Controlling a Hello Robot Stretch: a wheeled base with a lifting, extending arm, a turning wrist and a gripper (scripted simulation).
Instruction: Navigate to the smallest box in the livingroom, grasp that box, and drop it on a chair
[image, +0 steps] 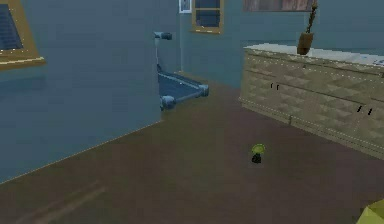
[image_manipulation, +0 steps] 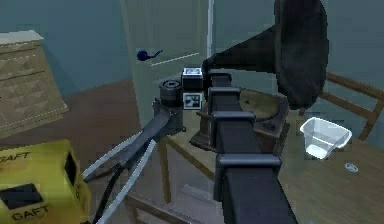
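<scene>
Yellow printed squarish box (image_manipulation: 35, 180) sits lower-left of jaws, thin fingers (image_manipulation: 125, 152) reaching toward it; support unclear; cannot tell if jaws hold anything.

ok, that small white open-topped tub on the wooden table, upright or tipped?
Upright. The small white open-topped tub stands on its narrower base on the wooden table, with its rim facing up.
</scene>
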